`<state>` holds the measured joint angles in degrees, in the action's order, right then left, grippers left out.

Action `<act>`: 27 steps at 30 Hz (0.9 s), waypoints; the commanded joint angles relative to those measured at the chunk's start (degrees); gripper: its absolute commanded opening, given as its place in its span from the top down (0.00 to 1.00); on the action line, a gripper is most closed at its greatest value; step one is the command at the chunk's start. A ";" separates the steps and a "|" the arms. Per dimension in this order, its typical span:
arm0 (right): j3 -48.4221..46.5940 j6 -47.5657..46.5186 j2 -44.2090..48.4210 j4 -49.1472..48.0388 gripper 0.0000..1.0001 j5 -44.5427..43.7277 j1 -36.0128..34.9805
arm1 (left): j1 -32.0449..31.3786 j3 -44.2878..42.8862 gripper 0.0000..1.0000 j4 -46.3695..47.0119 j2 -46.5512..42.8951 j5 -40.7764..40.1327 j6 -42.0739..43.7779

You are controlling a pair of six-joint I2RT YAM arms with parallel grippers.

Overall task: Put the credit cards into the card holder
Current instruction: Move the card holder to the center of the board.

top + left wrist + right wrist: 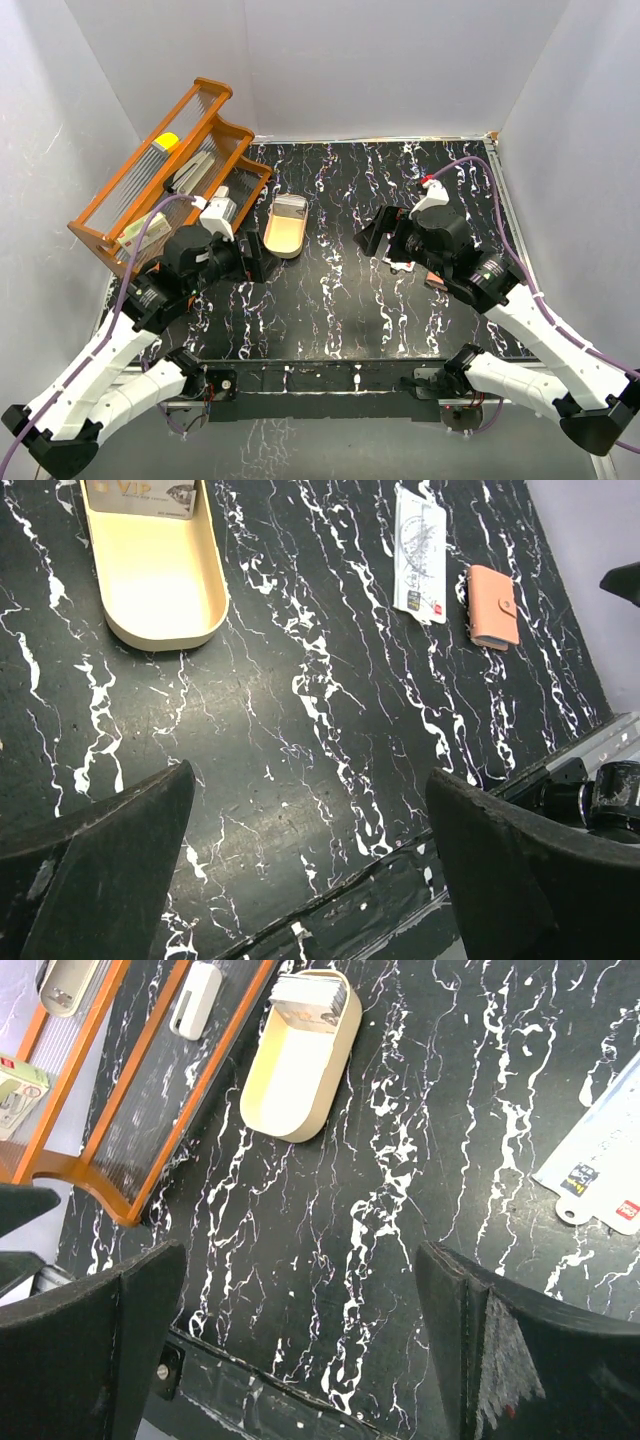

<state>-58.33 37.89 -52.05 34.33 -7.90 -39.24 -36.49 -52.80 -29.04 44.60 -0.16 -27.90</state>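
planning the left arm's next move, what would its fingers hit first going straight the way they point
Most likely bare table, between the tray and the white card. The open left fingers frame only marbled surface, nothing standing in that line, though depth is hard to judge.

Silver card (140,498) in cream tray (160,590): reads "VIP". White card (420,555) on table (300,740): red/dark print, too small to read.
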 commanded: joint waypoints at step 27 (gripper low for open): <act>10.83 -3.64 -16.31 -4.56 0.16 -10.05 31.29 | 0.37 9.14 0.01 7.93 -2.09 -3.73 5.46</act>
<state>-47.79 37.30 -66.96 35.44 -21.26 -13.19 -36.47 -45.34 -24.05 44.64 -2.57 -24.71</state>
